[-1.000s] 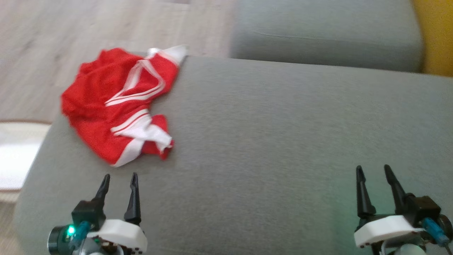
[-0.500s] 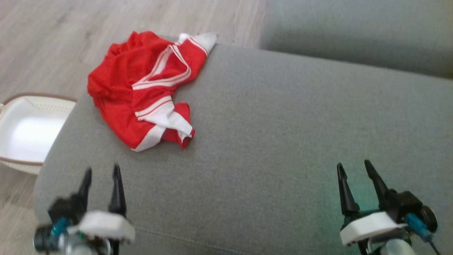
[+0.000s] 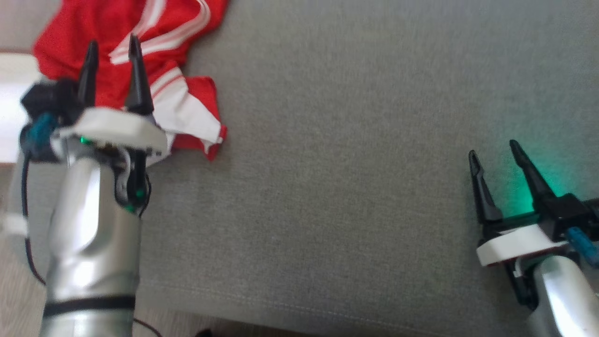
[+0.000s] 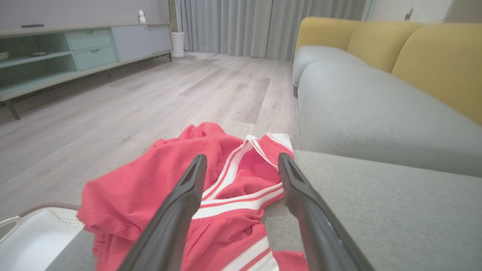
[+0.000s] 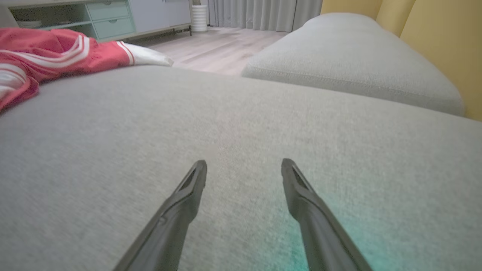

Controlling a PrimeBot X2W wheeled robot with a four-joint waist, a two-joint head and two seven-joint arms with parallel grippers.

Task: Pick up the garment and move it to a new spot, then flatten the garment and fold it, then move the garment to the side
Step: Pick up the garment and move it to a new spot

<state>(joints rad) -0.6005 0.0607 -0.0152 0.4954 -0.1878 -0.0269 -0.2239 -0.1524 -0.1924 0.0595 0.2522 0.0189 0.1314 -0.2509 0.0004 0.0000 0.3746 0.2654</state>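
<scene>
Garment (image 3: pixel 79 18): red with white stripes and white trim, lying crumpled at the far left corner of the grey sofa seat (image 3: pixel 351 140), near the edge above a white basket (image 4: pixel 34 241) on the wooden floor (image 4: pixel 113 113). The left hand (image 3: pixel 113 41) hangs over the near part of the cloth with its two dark fingers apart. In its wrist view they frame the striped folds (image 4: pixel 150 180), and I cannot tell whether the tips touch the fabric. The right hand (image 3: pixel 493 149) is well apart from the garment, low over bare grey upholstery at the near right, its fingers also spread and gripping nothing, with a green glow on the fabric beside it.
</scene>
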